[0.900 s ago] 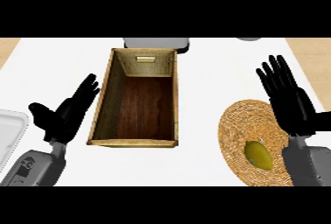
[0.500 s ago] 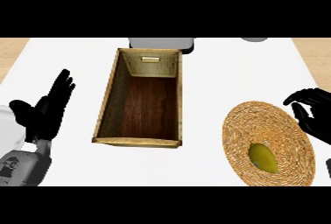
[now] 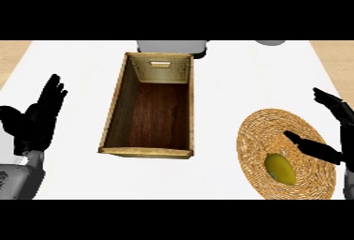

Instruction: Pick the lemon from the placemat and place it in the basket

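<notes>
The black right hand [image 3: 330, 136] reaches in from the view's right edge, fingers straight and thumb spread over the round woven straw placemat [image 3: 259, 136], holding nothing. The yellow-green lemon [image 3: 280, 168] lies on that placemat just below the thumb, untouched. The black left hand [image 3: 34, 119] rests open, fingers up, at the left edge. The long rectangular wooden basket [image 3: 114, 117] stands between them, well apart from the placemat.
</notes>
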Robot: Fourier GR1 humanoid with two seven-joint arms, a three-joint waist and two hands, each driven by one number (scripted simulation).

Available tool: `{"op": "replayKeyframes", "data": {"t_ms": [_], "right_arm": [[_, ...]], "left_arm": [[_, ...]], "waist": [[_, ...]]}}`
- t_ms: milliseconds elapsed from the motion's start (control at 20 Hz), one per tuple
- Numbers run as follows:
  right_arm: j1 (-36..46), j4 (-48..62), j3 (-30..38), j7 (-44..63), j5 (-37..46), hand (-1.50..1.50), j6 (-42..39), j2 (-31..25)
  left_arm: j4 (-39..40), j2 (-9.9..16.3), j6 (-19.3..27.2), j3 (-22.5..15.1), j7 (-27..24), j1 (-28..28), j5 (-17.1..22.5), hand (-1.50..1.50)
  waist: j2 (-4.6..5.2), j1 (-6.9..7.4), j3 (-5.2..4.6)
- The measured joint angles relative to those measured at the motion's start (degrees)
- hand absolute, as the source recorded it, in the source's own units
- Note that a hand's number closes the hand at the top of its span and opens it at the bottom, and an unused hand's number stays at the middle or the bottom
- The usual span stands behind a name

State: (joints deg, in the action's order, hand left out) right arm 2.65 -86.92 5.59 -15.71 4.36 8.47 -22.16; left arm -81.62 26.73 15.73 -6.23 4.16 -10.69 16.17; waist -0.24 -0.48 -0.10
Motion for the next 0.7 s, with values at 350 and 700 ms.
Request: {"op": "replayKeyframes", "data": {"t_ms": [350, 700], "right_arm": [[-3.6, -8.3, -1.6, 18.5, 7.8, -1.50, -6.9, -13.8], [-6.8, -17.1, -2.4, 33.3, 1.9, -1.50, -26.3, -26.6]], "left_arm": [[0.2, -0.6, 0.6, -0.1, 0.2, 0.3, -1.0, 0.00], [-0.9, -0.8, 0.8, 0.0, 0.9, 1.1, -1.5, 0.00]], "waist": [[-0.09, -0.61, -0.20], [-0.13, -0.52, -0.14]]}}
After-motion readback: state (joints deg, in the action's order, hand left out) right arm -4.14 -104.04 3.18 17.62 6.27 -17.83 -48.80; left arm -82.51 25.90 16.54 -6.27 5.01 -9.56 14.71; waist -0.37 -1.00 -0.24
